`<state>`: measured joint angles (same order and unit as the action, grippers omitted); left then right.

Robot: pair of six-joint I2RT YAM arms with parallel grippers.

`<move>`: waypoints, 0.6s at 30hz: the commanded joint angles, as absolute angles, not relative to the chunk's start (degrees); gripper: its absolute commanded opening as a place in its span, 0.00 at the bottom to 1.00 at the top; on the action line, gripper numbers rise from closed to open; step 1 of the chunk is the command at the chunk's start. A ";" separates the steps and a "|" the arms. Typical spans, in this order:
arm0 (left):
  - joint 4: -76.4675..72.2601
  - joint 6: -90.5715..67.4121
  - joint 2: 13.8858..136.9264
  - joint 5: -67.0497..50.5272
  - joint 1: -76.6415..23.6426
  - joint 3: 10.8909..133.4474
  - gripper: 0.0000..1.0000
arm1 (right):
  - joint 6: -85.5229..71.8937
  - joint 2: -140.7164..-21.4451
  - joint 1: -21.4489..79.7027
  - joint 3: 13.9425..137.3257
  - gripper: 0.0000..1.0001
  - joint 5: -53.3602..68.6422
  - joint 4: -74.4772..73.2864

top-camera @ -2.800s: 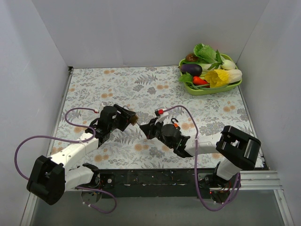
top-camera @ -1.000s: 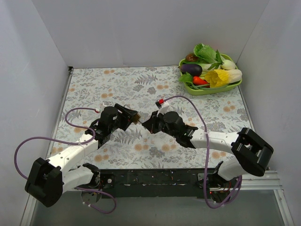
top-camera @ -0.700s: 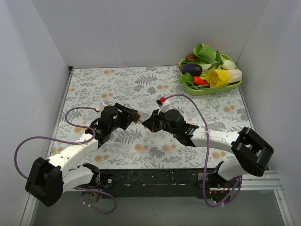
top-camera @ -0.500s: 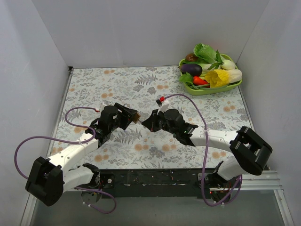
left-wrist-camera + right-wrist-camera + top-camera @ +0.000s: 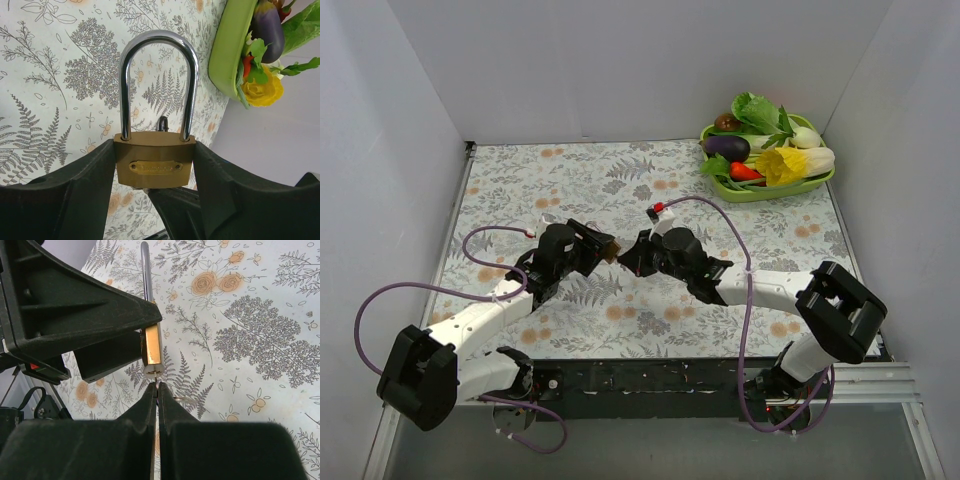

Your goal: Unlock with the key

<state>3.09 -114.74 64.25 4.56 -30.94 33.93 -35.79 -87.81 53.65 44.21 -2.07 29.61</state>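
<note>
My left gripper (image 5: 154,165) is shut on a brass padlock (image 5: 154,158) with a steel shackle (image 5: 158,80) that stands closed. In the top view the padlock (image 5: 609,250) sits between the two arms above the mat. My right gripper (image 5: 157,390) is shut on the key (image 5: 157,384), a thin blade edge-on between the fingers. The key's tip sits in the keyhole cylinder (image 5: 153,370) at the padlock's bottom. In the top view my right gripper (image 5: 632,255) meets the padlock from the right, my left gripper (image 5: 592,247) from the left.
A green tray (image 5: 767,189) of vegetables sits at the far right corner; it also shows in the left wrist view (image 5: 231,52). A key ring (image 5: 184,400) hangs beside the right fingers. The floral mat (image 5: 620,180) covers the table; white walls enclose it.
My right gripper has moved left and a little up towards the padlock, bringing the key's tip into the keyhole. The left arm has held the padlock nearly still.
</note>
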 commanded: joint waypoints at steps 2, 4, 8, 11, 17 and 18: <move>1.76 -152.84 63.11 -0.88 -33.49 35.69 0.00 | -33.93 -86.75 53.09 49.48 0.01 -6.50 35.77; 1.41 -153.02 62.93 -0.88 -33.66 35.51 0.00 | -33.84 -87.01 53.00 49.75 0.01 -6.42 35.86; 0.27 -152.58 63.19 -0.97 -33.66 35.77 0.00 | -34.80 -87.28 53.09 48.96 0.01 -5.45 36.91; -5.07 -152.58 63.19 -1.23 -33.66 33.41 0.00 | -36.03 -86.31 52.91 47.20 0.01 -4.75 38.67; -7.99 -149.42 61.96 -1.05 -33.66 32.96 0.00 | -41.29 -84.64 50.81 42.37 0.01 2.61 45.69; -8.78 -149.07 61.53 -1.05 -33.66 32.78 0.00 | -42.18 -84.55 49.84 41.67 0.01 3.94 46.92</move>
<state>-3.05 -114.39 64.29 5.30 -31.44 32.36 -37.28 -87.15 52.10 42.76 -0.64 32.75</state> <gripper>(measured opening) 0.570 0.027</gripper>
